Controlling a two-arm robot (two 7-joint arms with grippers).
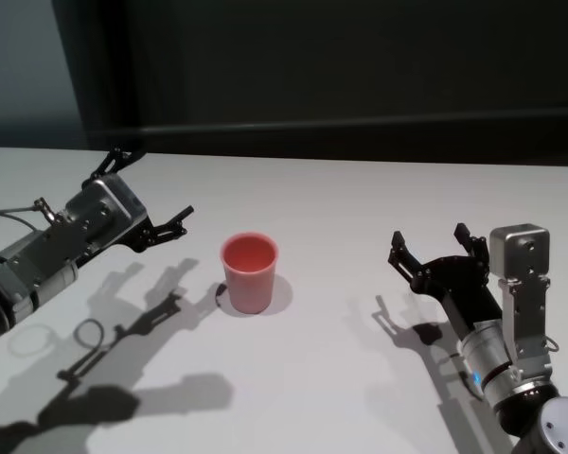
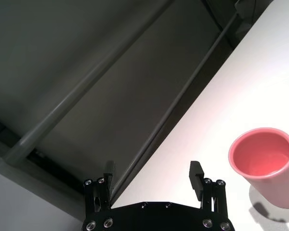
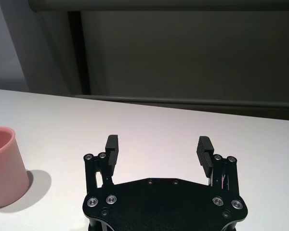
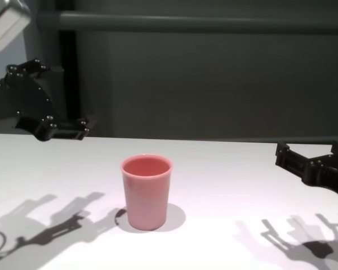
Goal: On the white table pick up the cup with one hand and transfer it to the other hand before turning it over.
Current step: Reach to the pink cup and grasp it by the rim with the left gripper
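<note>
The cup stands upright on the white bench, rim up, near the middle of the head view. It is pink, tapered and without a handle, and its inside looks empty. Nothing touches it.

The left hand hangs above the bench at about 10 o'clock from the cup, near it but apart. Its fingers are spread wide and hold nothing. In the left wrist view the cup sits off to one side of the open fingers, outside the gap between them. In the chest view this hand is raised well above the bench top, higher than the cup's rim.

The right hand is at about 3 o'clock from the cup, well apart from it, and sits low, close over the bench. Its fingers are likewise spread and empty, pointing away from the robot toward 12 o'clock. A blue light shows on its silver wrist. In the right wrist view the cup is at the picture's edge, away from the fingers.

Both arms cast dark shadows on the bench on the near side of the cup.
</note>
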